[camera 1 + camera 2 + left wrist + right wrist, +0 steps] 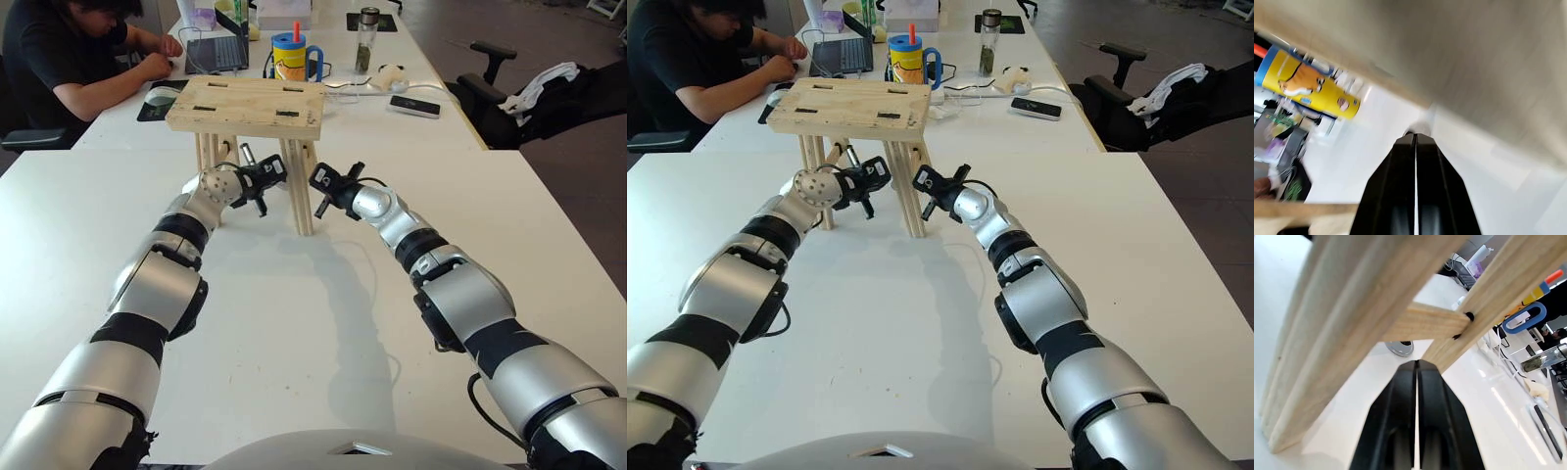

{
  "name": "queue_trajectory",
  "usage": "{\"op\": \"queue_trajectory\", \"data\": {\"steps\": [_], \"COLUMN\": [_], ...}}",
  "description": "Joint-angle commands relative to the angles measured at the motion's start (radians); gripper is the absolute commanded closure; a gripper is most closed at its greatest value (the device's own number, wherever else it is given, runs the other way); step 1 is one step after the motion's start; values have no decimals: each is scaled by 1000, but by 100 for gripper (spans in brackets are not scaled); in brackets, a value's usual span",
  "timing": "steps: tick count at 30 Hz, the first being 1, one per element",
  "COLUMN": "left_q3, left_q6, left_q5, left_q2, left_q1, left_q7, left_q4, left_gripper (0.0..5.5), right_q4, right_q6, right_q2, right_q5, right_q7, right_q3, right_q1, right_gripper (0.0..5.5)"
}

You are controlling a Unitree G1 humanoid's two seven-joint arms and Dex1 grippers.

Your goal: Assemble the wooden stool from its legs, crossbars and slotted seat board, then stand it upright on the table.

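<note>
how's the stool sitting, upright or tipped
Upright: the wooden stool stands on its legs on the white table, seat board on top.

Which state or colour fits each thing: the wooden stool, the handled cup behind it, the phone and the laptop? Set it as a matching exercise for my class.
1. pale wooden stool with slotted seat
2. tall cylindrical cup with blue handle
3. slim rectangular black phone
4. dark laptop computer

A. lid open
B. yellow body
C. upright on its legs
D. lying flat

Pairs: 1-C, 2-B, 3-D, 4-A
</note>
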State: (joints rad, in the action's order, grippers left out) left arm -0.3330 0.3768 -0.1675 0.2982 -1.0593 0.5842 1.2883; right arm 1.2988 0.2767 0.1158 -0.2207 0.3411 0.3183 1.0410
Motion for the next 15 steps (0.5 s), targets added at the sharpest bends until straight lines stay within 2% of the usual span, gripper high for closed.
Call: {"op": "queue_trajectory", "data": {"steps": [1,4,7,11,15], "left_q3": [47,-7,68,211,312], "left_q6": [57,-25,-90,-154,-135], "left_q5": [49,-84,-88,112,275], "left_q2": [9,92,132,29,-95], "left_q1": [265,471,643,773,721], "left_q7": [54,-66,-180,-235,-278], "left_q4": [-195,-393,-567,-792,-858], "left_gripper": [549,549,549,549,549], "right_q4": [-66,-149,-305,-547,-730], "right_q6": [13,1,-27,-105,-191], "right_q2": [48,90,113,69,25], "right_q5": [40,78,122,244,305], "right_q7": [60,72,72,82,42], "right_q3": [-61,-115,-165,-247,-284], "right_q1": [-131,-243,-378,-505,-562], "right_gripper": [550,550,550,550,550]}}
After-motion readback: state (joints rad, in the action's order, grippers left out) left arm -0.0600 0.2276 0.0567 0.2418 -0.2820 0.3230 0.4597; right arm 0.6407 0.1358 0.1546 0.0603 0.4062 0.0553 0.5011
